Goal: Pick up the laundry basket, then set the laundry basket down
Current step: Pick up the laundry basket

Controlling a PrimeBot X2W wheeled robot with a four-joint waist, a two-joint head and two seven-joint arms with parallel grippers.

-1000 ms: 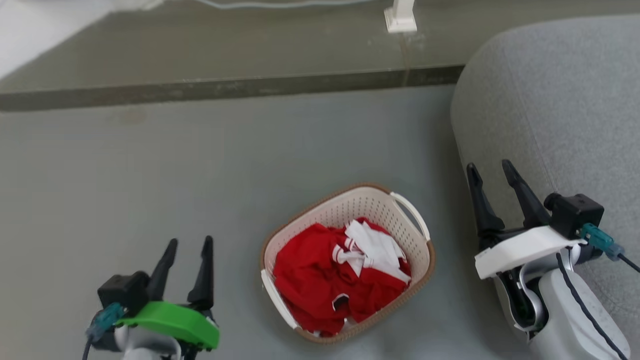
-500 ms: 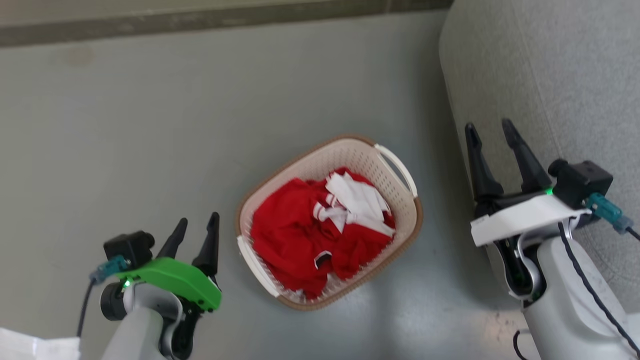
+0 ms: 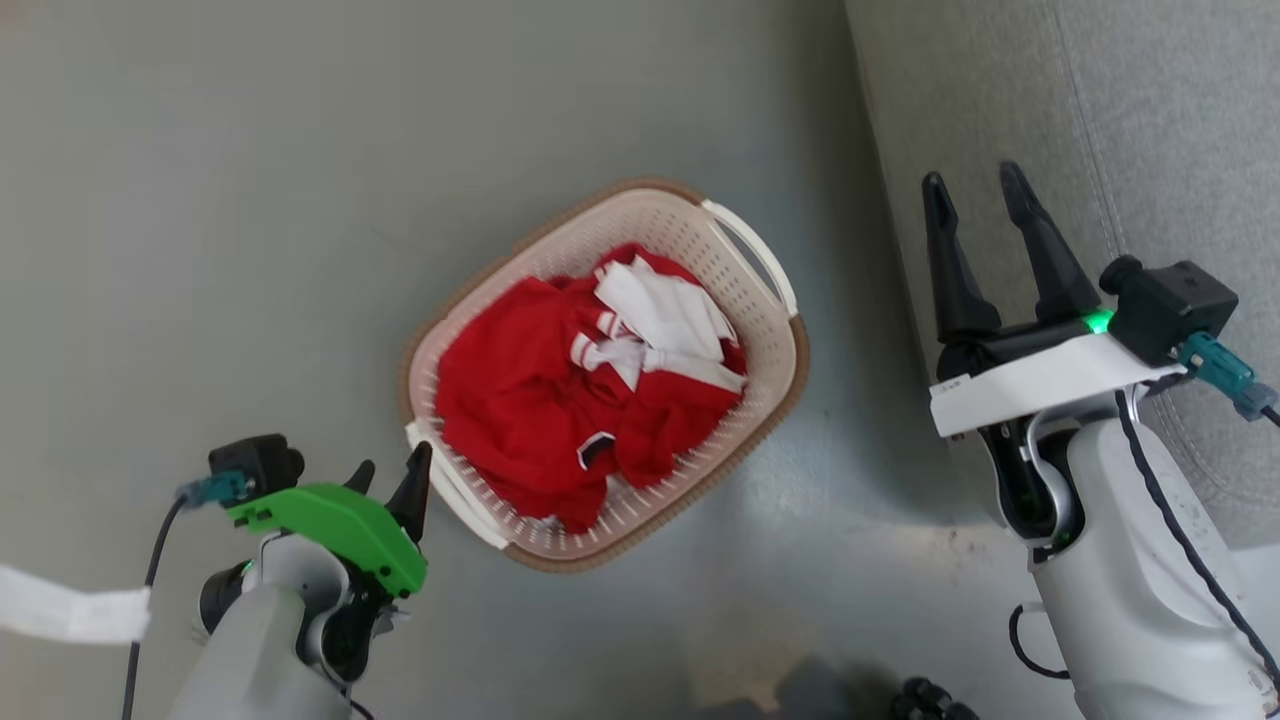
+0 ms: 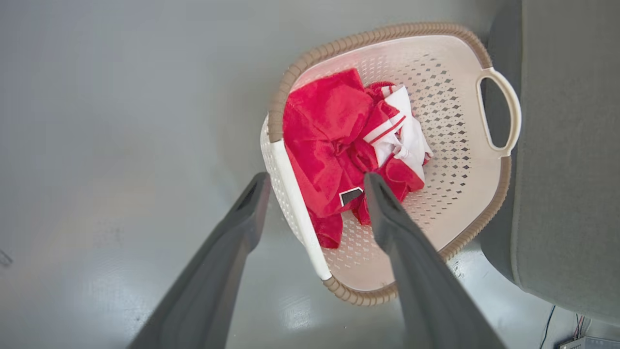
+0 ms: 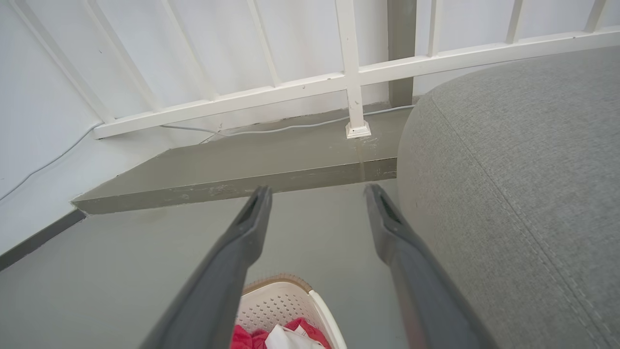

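Down on the grey floor (image 3: 250,200), just beside a grey sofa (image 3: 1100,120), sits the basket (image 3: 765,345) — upright, with red and white clothes (image 3: 530,400) heaped inside. At its near handle (image 3: 455,490) the left claw (image 3: 390,468) is spread wide. From its wrist camera one finger shows outside the basket wall and the other over the clothes — whether either touches, I can't tell. Over by the sofa the right claw (image 3: 970,200) hangs spread too, holding nothing, apart from the far handle (image 3: 755,250).
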